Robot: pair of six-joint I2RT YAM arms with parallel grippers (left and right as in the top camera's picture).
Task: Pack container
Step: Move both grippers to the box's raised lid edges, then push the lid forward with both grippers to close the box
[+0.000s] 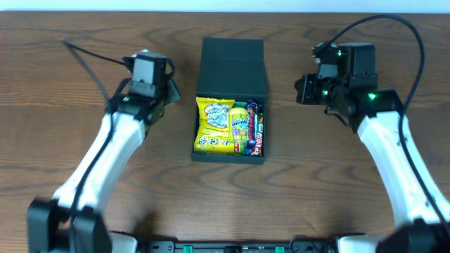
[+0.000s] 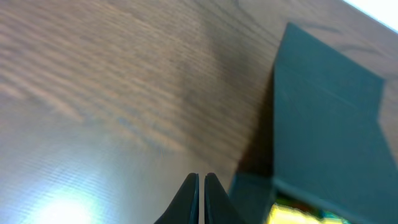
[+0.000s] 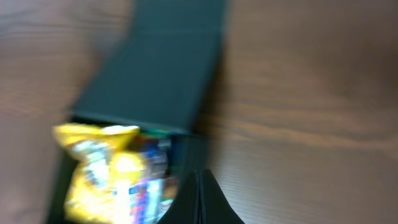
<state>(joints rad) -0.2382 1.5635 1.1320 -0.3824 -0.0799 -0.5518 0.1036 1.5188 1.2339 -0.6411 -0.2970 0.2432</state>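
The dark teal-green container (image 1: 199, 153) sits mid-table with its flap lid (image 1: 233, 67) open and lying back. Inside lie a yellow snack bag (image 1: 214, 125) and several candy packets (image 1: 247, 126). My left gripper (image 1: 171, 90) is shut and empty, just left of the box; its wrist view shows the closed tips (image 2: 201, 179) over bare wood beside the lid (image 2: 329, 124). My right gripper (image 1: 301, 89) is shut and empty, right of the lid; its blurred wrist view shows the tips (image 3: 200, 177) by the box's right wall, with the snacks (image 3: 112, 174) to the left.
Wooden table (image 1: 337, 190) all round the box. A black cable (image 1: 84, 56) trails over the table at the back left, and another loops above the right arm (image 1: 415, 42).
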